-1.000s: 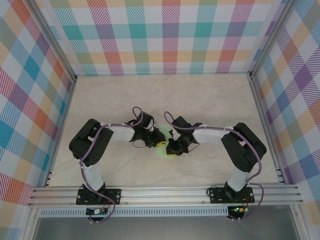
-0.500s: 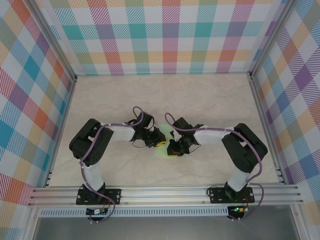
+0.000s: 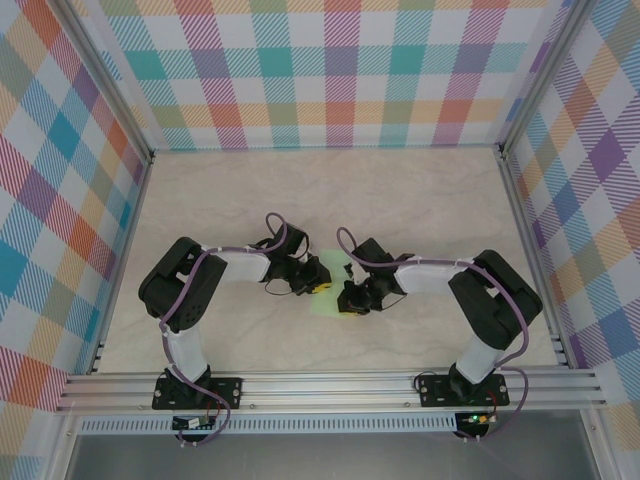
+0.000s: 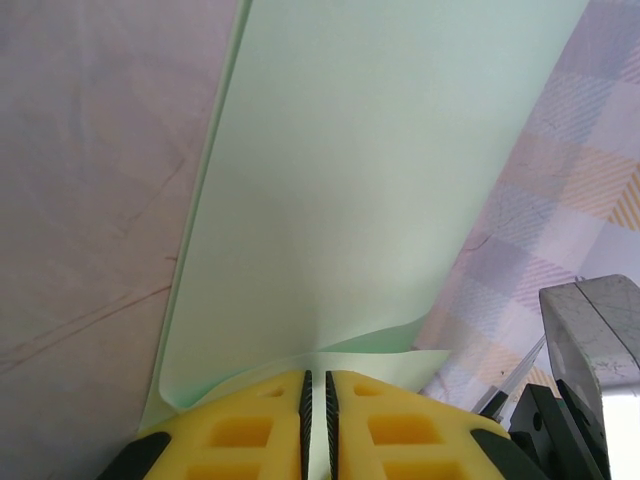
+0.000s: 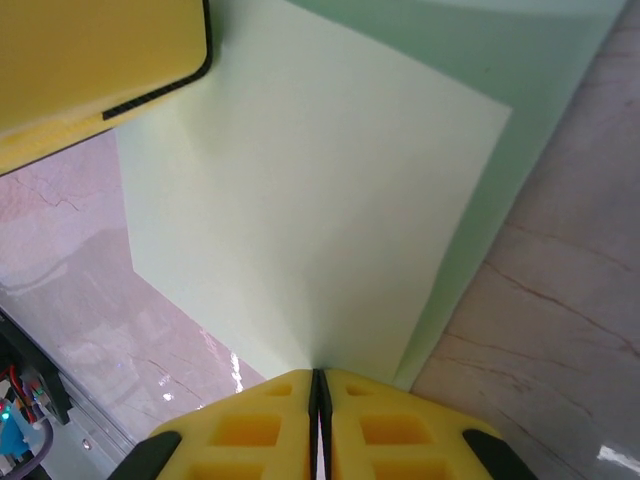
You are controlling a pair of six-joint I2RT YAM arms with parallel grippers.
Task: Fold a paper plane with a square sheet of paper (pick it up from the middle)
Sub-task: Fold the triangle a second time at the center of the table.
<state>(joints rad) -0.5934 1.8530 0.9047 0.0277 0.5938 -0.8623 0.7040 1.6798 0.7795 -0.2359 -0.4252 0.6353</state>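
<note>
The square sheet of paper (image 3: 322, 301) sits just below the centre of the top view, between the two wrists; in both wrist views it shows two pale green layers, one lying over the other, so we judge that an early fold is in hand and no plane shape is there yet. The left pincer (image 4: 316, 385) is slightly open over the sheet's curled near edge; the right pincer (image 5: 316, 378) is closed on a point of the upper layer. Whether the paper rests on the marble worktop (image 3: 420, 200) or hangs just above it, we cannot tell. Next, we think, the layers must be brought flush and the crease pressed flat; that calls for matched, gentle pulls, lest the thin sheet skew or tear.
</note>
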